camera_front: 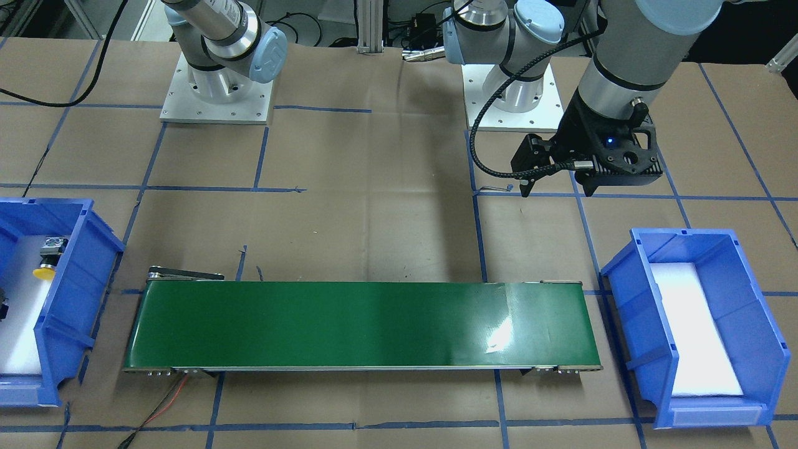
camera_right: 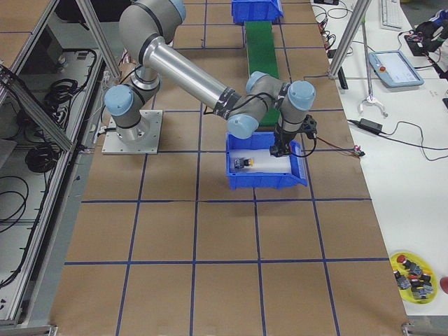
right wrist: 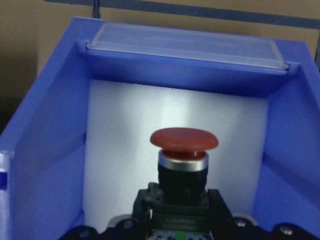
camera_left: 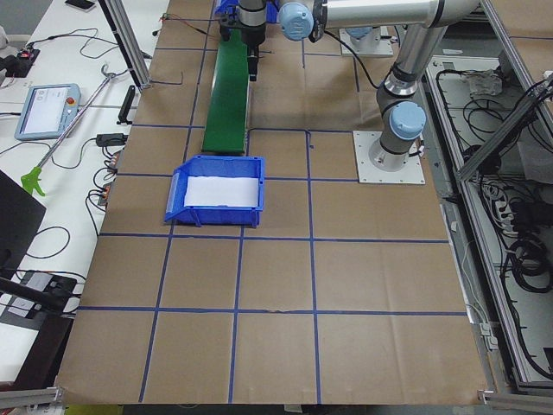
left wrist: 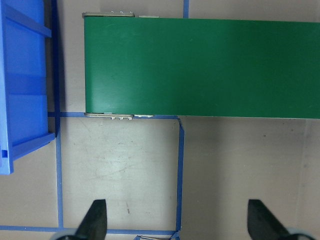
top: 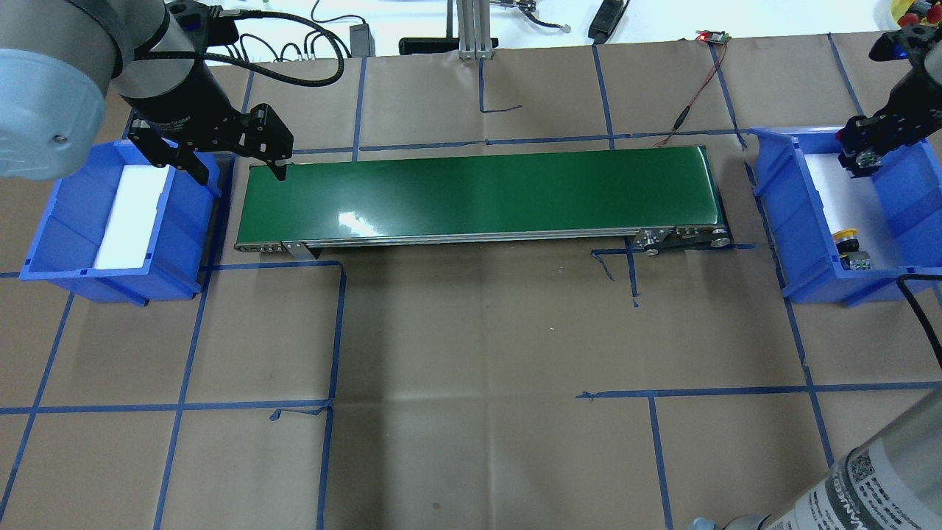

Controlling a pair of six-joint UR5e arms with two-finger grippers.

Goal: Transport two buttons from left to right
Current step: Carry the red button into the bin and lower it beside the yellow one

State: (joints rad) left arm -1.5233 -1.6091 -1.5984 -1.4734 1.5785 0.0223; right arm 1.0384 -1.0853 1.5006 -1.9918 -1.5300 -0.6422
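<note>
Found right gripper [top: 865, 158] above right blue bin [top: 780, 206], jaws clenched on rear block of red button [right wrist: 184, 142], mushroom cap pointing away from wrist toward bin's end wall. Could not tell whether red button touches white foam liner [right wrist: 125, 125]. Logged yellow button [top: 846, 237] lying on its side on same liner, toward bin's robot-side end, apart from right gripper. Found left gripper [left wrist: 177, 222] released, 2 fingertips [left wrist: 96, 220] spread wide, hanging over paper-covered table [left wrist: 115, 165] near end of green conveyor belt [left wrist: 200, 67], just beside left blue bin [top: 180, 243]. Noted white foam pad [top: 129, 217] lining left blue bin.
</note>
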